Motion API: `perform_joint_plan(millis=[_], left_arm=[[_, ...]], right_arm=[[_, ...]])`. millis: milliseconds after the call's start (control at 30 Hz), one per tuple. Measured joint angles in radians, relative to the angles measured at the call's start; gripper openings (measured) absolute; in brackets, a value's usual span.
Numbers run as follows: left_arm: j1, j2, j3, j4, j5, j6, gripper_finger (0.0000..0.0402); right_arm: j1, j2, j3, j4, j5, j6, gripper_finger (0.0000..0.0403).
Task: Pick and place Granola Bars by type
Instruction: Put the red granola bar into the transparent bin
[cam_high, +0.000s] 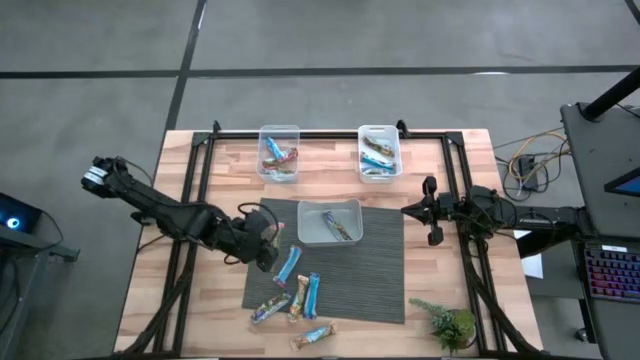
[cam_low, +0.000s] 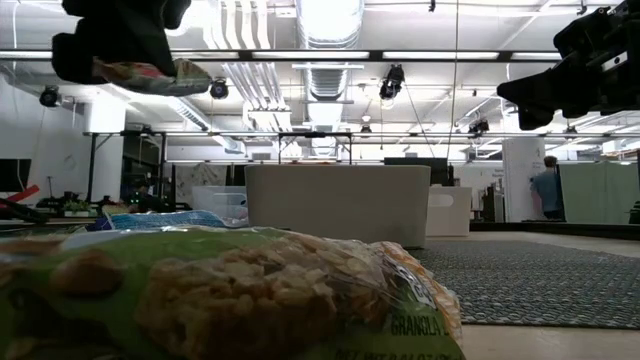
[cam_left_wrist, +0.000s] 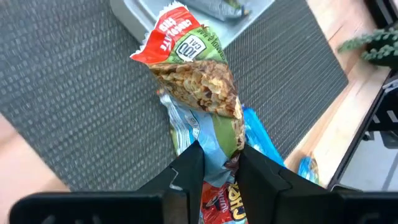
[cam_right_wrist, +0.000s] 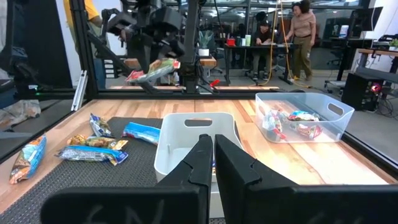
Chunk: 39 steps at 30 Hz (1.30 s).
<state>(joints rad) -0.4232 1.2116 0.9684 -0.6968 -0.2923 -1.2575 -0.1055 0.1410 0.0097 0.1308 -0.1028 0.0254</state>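
Item: red-and-green granola bar (cam_left_wrist: 193, 74), pinched by one wrapper end in the left gripper (cam_left_wrist: 214, 168), aloft over the mat's (cam_high: 380, 270) left edge. Right gripper (cam_right_wrist: 213, 155) shut, empty, idle at right. Risk: slim grip; bar may slip or swing short of its tub.

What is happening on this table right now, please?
The left gripper holds one multicoloured granola bar in the air above the grey mat. Several other bars lie loose on the mat, and the two clear tubs at the table's far edge already contain some. The right gripper is shut and empty, waiting over the table's right side.
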Motion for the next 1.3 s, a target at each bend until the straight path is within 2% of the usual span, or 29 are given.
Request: perform_joint_plan(millis=[300,533,833,1033,1300], left_arm=[[0.064,-0.042,0.004,-0.001,-0.072,0.147,0.0071],[0.197,-0.073,0.072,0.002,-0.076,0.312,0.0071],[0.397,-0.069,0.22,0.002,-0.075,0.51,0.0071],[0.511,-0.069,0.277,0.002,-0.075,0.535,0.0071],[0.603,-0.068,0.283,0.001,-0.066,0.536,0.0071]], right_arm=[[0.0,0.0,0.0,0.0,0.0,0.0,0.0009],[0.0,0.0,0.0,0.0,0.0,0.0,0.0009],[0.0,0.0,0.0,0.0,0.0,0.0,0.0009],[0.0,0.0,0.0,0.0,0.0,0.0,0.0009],[0.0,0.0,0.0,0.0,0.0,0.0,0.0009]])
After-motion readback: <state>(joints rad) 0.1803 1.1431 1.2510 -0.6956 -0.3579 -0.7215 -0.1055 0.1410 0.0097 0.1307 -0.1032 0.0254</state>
